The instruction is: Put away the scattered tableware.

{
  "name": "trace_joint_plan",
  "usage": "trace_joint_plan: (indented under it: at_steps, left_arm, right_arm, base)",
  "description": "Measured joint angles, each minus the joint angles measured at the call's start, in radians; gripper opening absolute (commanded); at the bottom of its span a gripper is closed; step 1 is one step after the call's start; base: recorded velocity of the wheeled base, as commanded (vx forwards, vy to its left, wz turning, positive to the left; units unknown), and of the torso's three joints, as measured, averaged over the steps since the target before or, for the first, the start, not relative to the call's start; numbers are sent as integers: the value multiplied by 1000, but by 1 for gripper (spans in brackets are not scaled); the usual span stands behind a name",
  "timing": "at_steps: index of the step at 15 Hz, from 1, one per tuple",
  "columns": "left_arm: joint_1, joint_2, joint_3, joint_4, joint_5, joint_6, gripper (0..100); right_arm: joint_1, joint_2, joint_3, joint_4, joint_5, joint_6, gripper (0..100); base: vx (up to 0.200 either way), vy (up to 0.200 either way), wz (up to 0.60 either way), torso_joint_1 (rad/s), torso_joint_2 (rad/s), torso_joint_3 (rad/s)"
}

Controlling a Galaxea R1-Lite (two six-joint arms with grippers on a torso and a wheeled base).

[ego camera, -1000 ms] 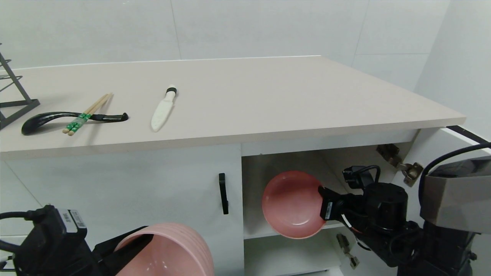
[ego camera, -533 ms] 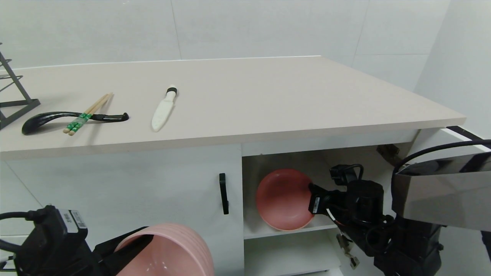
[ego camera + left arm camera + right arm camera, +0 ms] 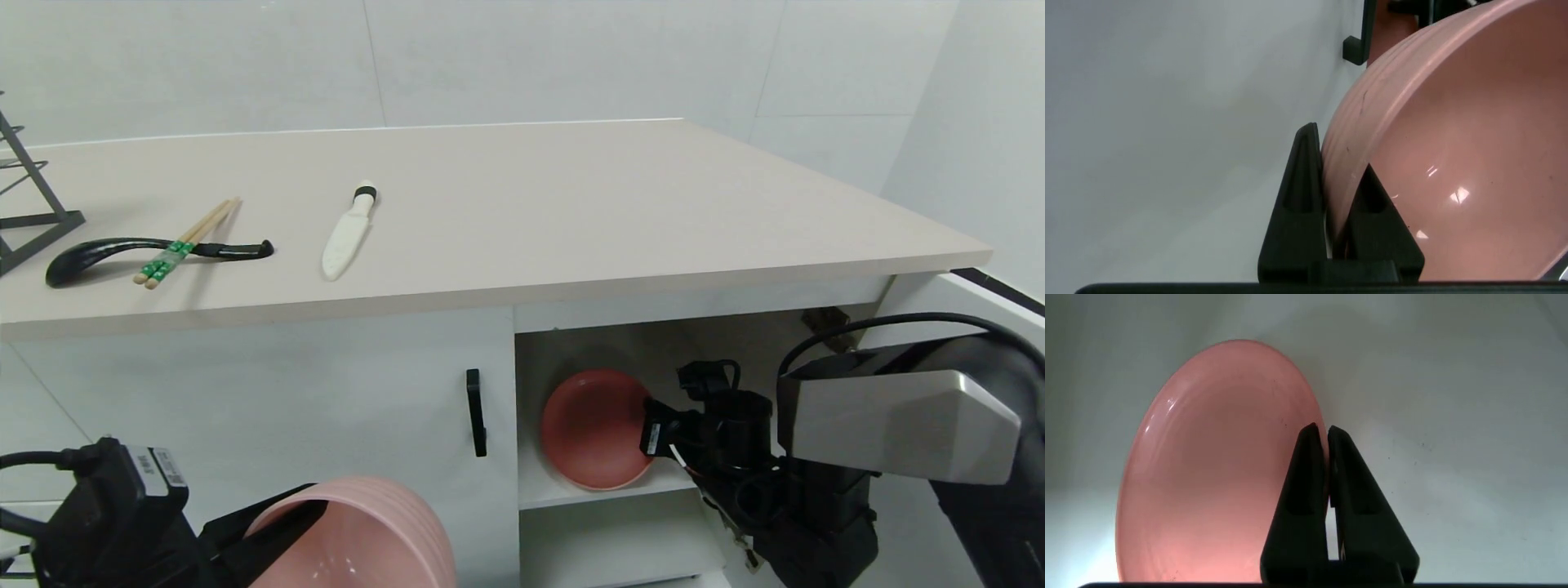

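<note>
Plate [image 3: 593, 426] deeper in cabinet [image 3: 571, 492], tilted on edge, rim in R end effector [image 3: 649, 426].

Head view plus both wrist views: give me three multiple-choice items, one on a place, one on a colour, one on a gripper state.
1. Where is the plate held by the right gripper? A) on the floor B) inside the open cabinet C) in a sink
2. The spoon is: A) black B) white C) pink
3. The left gripper is: A) open B) shut on the bowl C) shut on a cup
B: the plate sits tilted over the cabinet's shelf. A: it is plainly black. B: its fingers pinch the bowl's rim.
</note>
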Motion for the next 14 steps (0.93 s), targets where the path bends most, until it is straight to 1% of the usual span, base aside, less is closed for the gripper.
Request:
trace_joint_plan:
  at_steps: [5,10,14]
  left_arm:
    - [0,0,0,0,0,1,0]
    - [-1,1,0,-1,0,1,0]
    - [-1,0,0,-3,0,1,0]
  right_arm:
    - [-4,35,-59,-1,0,30,0]
    - [0,57,-99,-1,46,19,0]
    - [-6,89,-164,-1,52,10,0]
  base:
    - [0,0,0,0,0,0]
    - [0,0,0,0,0,0]
    - [0,0,0,0,0,0]
